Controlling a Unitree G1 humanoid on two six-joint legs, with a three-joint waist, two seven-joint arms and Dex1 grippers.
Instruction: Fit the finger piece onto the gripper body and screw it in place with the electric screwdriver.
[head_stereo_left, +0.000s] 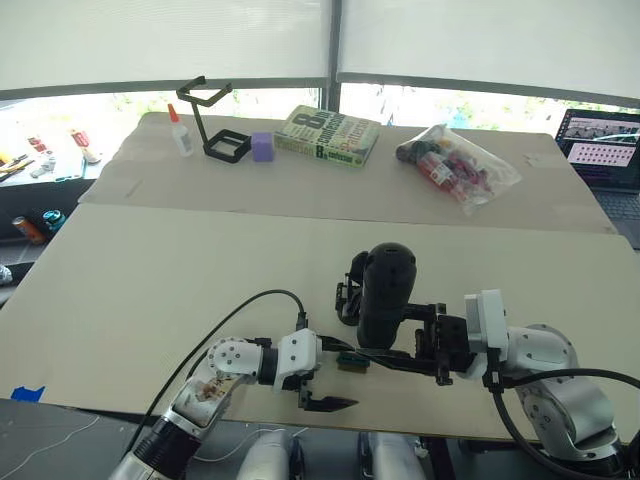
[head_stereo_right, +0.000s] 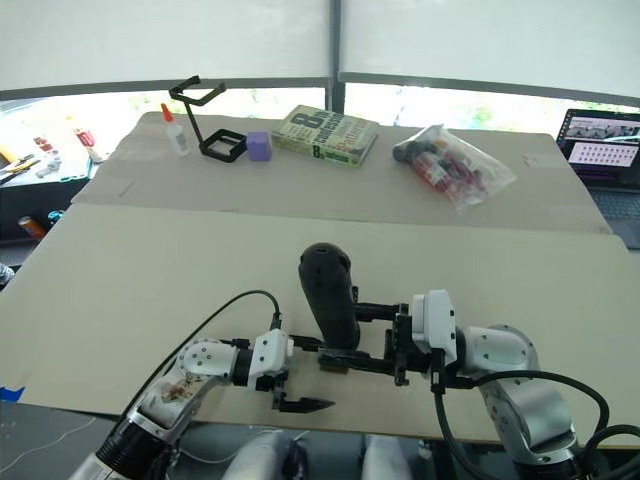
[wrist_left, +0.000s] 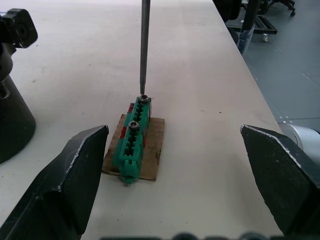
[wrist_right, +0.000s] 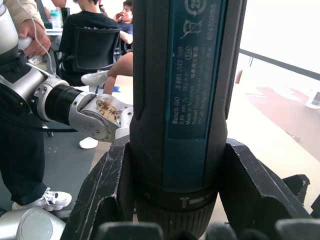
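On the beige desk (head_stereo_left: 150, 280), the right end effector (wrist_right: 175, 200) clamps the thick black cylindrical electric screwdriver (head_stereo_left: 385, 295), likely heavy and rigid, its bit on the small green-brown block (wrist_left: 134, 145); the left end effector (wrist_left: 175, 200) hangs apart.

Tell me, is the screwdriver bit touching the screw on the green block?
Touching. In the left wrist view the tip of the electric screwdriver bit sits on the far screw of the green block, no gap visible.

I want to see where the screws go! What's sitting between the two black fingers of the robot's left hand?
In the left wrist view, a small green block on a brown card sits on the table between the open fingers, with the electric screwdriver bit on its far screw.
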